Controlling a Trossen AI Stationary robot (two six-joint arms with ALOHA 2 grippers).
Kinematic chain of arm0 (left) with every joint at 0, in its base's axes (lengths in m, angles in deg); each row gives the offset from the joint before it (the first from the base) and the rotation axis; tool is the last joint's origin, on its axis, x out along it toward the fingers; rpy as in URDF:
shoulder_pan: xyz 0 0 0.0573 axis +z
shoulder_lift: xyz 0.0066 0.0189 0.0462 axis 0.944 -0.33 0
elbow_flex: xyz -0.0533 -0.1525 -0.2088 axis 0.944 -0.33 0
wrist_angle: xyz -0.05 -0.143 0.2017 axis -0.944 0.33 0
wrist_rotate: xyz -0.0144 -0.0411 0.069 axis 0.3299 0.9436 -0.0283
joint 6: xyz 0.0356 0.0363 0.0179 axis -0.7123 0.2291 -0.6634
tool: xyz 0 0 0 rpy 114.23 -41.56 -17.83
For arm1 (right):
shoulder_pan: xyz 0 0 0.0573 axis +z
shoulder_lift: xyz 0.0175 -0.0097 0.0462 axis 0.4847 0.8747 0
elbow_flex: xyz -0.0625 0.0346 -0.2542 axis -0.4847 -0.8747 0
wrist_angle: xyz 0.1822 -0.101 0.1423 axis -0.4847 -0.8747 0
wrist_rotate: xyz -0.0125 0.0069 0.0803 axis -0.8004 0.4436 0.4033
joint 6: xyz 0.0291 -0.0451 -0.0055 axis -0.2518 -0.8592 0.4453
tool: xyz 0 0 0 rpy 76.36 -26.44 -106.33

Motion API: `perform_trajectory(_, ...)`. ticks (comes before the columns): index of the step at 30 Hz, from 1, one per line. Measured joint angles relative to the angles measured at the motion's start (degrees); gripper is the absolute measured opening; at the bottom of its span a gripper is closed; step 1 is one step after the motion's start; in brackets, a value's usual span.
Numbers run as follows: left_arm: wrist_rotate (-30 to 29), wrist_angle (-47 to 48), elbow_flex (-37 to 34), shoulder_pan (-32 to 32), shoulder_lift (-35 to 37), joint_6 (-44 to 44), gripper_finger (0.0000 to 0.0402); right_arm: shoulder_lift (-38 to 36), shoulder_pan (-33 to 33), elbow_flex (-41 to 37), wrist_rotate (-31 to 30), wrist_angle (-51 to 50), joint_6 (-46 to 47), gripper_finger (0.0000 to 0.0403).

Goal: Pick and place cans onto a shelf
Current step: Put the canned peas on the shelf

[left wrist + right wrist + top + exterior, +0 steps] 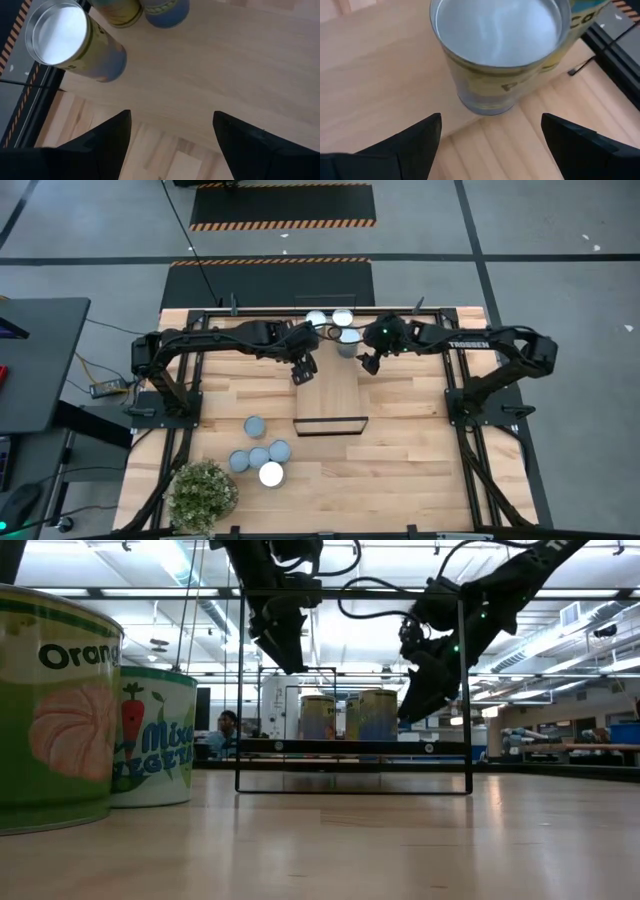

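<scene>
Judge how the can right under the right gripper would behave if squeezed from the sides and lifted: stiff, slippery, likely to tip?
The can looks like rigid metal, so it probably won't give under the open right gripper. Its glossy label may be somewhat slippery. It stands upright near the shelf edge, taller than wide, so an off-centre nudge could tip it.

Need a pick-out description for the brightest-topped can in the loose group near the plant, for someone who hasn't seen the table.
Find the bushy potted plant at the table's near-left corner in the high view. Just to its right sits a loose cluster of five cans on the bare tabletop, off the shelf. The one you want is nearest the table's front edge; its lid glares bright white, while its four neighbours' lids look dull grey-blue.
</scene>
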Motion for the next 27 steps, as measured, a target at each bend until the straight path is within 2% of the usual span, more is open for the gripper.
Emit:
perform_trajectory(7, 0.0, -0.2, 0.0, 0.0, 0.0, 0.9, 0.0286, 0.5, 0.7, 0.0, 0.1, 4.9, 0.2, 0.035)
perform_trajectory(27, -0.1, -3.5, 0.0, 0.0, 0.0, 1.2, 0.0286, 0.5, 5.1, 0.2, 1.1, 4.7, 3.2, 0.035)
